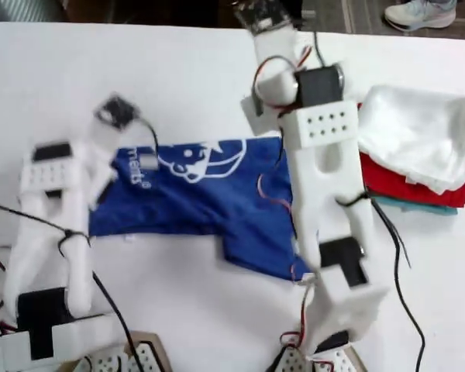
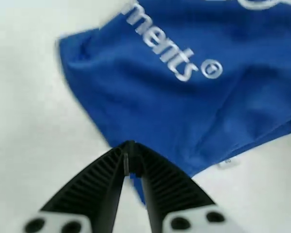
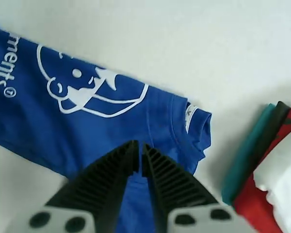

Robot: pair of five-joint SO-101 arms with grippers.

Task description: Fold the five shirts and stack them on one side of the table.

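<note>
A blue shirt (image 1: 209, 194) with white print lies partly folded in the middle of the white table (image 1: 178, 70). In the left wrist view my left gripper (image 2: 129, 145) is shut, its tips right at one edge of the blue shirt (image 2: 184, 97); I cannot tell whether cloth is pinched. My right gripper (image 3: 138, 146) is shut and hovers over the blue shirt (image 3: 87, 126) just below the printed logo, near the collar (image 3: 196, 124). Folded shirts are stacked at the right side: white (image 1: 422, 132) on top, then red (image 1: 387, 182), with teal (image 1: 418, 205) below.
The right arm (image 1: 325, 155) stands tall over the shirt's right end and hides part of it. The left arm (image 1: 54, 201) is beside the shirt's left end. Both arm bases and cables (image 1: 399, 256) sit along the near edge. Bare table stretches across the far left.
</note>
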